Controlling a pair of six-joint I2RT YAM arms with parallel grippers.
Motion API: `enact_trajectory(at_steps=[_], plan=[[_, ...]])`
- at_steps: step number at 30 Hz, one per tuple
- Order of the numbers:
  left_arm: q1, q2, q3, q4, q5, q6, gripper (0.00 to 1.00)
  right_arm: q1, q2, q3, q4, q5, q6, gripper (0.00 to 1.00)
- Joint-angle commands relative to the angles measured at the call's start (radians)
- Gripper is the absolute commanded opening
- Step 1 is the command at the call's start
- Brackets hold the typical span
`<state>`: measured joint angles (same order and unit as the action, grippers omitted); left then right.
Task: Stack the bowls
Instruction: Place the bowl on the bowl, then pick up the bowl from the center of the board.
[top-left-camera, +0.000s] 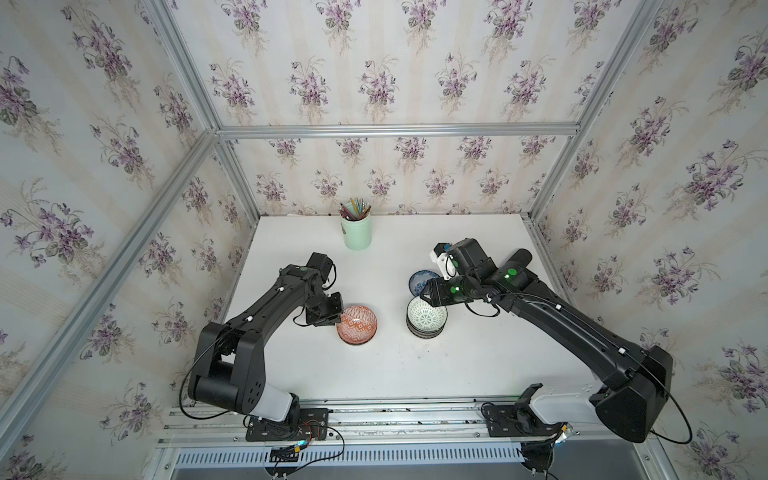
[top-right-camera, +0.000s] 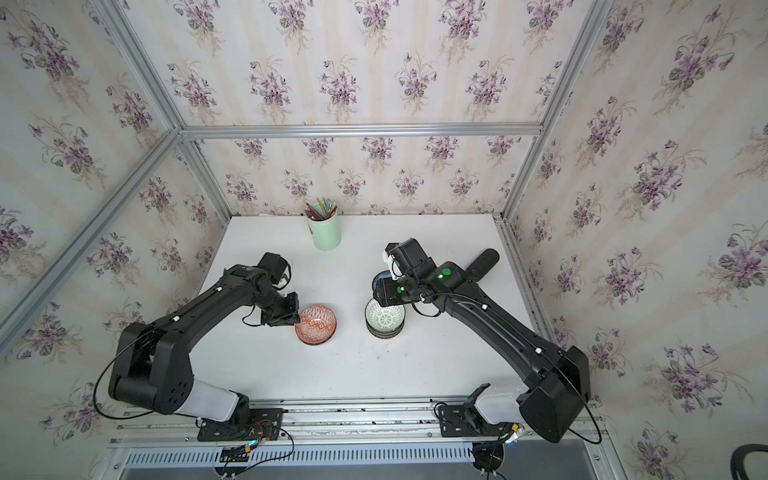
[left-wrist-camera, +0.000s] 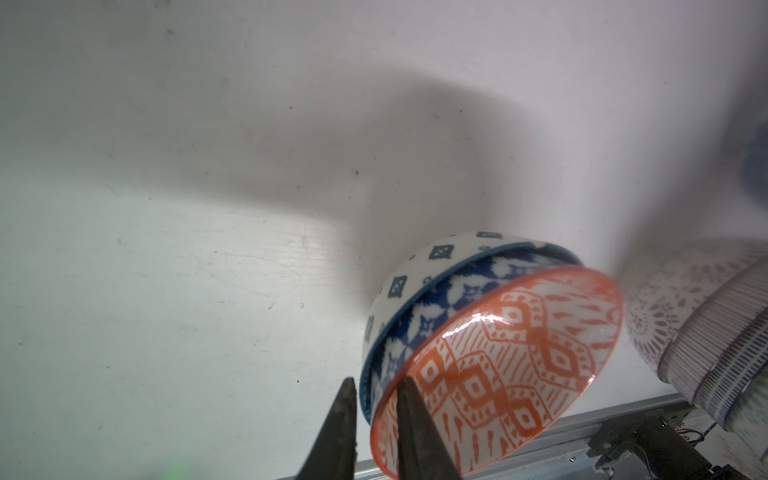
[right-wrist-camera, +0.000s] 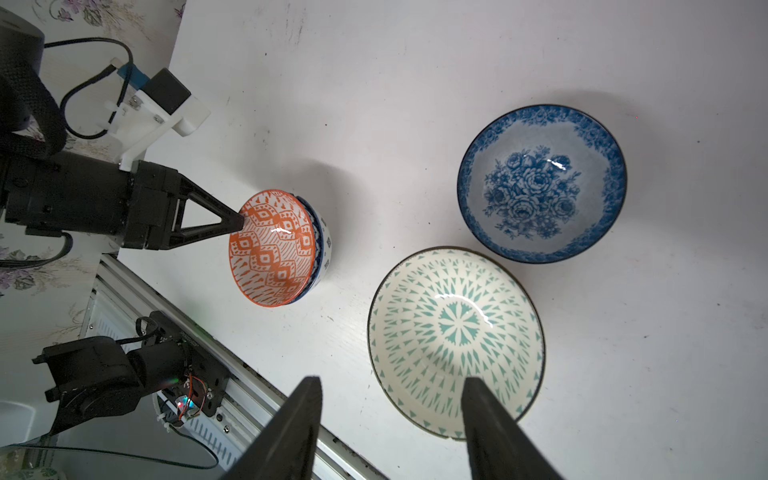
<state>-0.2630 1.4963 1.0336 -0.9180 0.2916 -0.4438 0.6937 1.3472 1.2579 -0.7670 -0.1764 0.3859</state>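
Orange bowl (left-wrist-camera: 519, 353), topmost of three nested; one blue floral bowl (right-wrist-camera: 540, 183) alone.

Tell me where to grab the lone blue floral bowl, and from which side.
Pinch the rim of the blue floral bowl from above, one finger inside and one outside. It sits upright and open on the table, its wall thin and flaring. Probably best on the rim side away from the green-patterned bowl close beside it.
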Motion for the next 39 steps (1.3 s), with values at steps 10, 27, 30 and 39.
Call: enact_trajectory(at_steps=[10,27,30,39], plan=[[0.013,-0.093,0.017,-0.045,-0.015,0.005,0.29,-0.059,0.044,0.034,-0.010,0.057,-0.016,0.58],[0.012,-0.433,-0.074,-0.148,0.053,-0.025,0.48,-0.282,0.372,0.111,0.070,0.146,0.029,0.46],[0.014,-0.436,-0.079,-0.146,0.055,-0.026,0.47,-0.284,0.426,0.113,0.087,0.128,0.032,0.41],[0.014,-0.423,-0.084,-0.138,0.058,-0.021,0.47,-0.285,0.505,0.088,0.139,0.075,0.013,0.31]])
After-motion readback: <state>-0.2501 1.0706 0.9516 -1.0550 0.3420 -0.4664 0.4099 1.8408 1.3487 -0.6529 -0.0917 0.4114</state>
